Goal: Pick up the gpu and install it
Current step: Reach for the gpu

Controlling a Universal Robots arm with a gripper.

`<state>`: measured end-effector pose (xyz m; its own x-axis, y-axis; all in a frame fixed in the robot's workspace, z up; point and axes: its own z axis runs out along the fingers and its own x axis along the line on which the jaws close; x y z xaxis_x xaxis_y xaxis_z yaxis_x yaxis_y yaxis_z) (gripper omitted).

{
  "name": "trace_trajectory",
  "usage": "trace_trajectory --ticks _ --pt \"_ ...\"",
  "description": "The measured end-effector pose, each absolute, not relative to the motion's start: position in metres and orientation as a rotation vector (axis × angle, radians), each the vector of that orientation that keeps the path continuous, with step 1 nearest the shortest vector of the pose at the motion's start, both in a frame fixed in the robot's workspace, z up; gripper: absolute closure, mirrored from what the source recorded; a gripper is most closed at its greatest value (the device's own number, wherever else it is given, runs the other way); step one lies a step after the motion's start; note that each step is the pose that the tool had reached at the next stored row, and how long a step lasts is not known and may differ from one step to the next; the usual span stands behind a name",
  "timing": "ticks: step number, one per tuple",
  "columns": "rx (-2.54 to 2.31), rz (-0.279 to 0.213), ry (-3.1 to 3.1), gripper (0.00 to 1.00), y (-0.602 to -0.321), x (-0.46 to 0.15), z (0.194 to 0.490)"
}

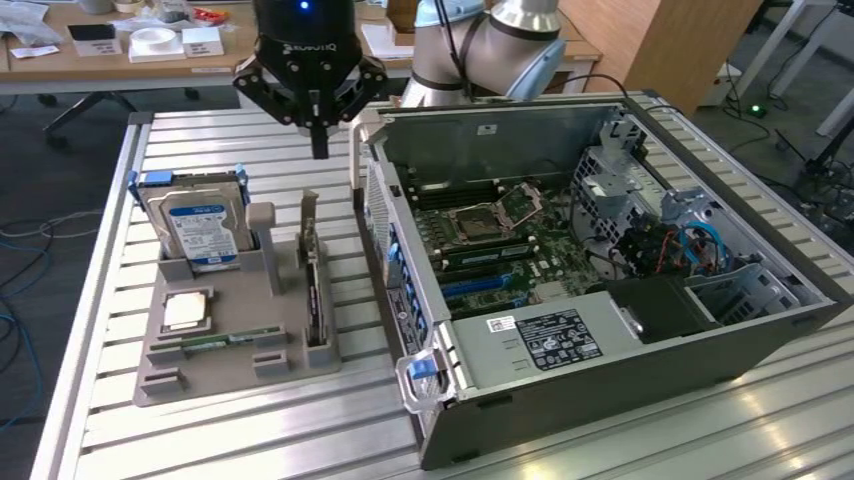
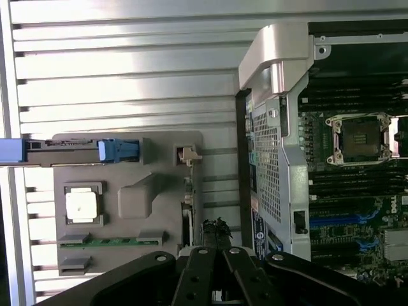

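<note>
Fingers (image 1: 318,128) of the gripper (image 1: 319,152) are pressed together on nothing, hovering above the slatted table (image 1: 227,150) beyond the grey tray (image 1: 200,375). The gpu (image 1: 315,290) stands on edge in the tray's slot nearest the computer case (image 1: 601,350) (dark board, pale bracket at its far end). The exterior view gives its side face; the wrist view meets it edge-on, a thin dark strip.

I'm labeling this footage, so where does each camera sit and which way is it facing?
Exterior view: off the arm, raised, looking down across the table at the tray and open computer case; the arm and shut hand show.
Wrist view: on the wrist, looking straight down at the tray; the hand shows.
Both share the tray, computer case, graphics card and hand.
</note>
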<state>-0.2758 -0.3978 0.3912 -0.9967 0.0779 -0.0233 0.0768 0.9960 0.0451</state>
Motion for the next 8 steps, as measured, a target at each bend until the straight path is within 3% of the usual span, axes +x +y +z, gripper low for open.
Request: trace_trajectory --ticks 8 --pt "0.123 0.069 3.113 0.89 -0.397 -0.290 0.391"
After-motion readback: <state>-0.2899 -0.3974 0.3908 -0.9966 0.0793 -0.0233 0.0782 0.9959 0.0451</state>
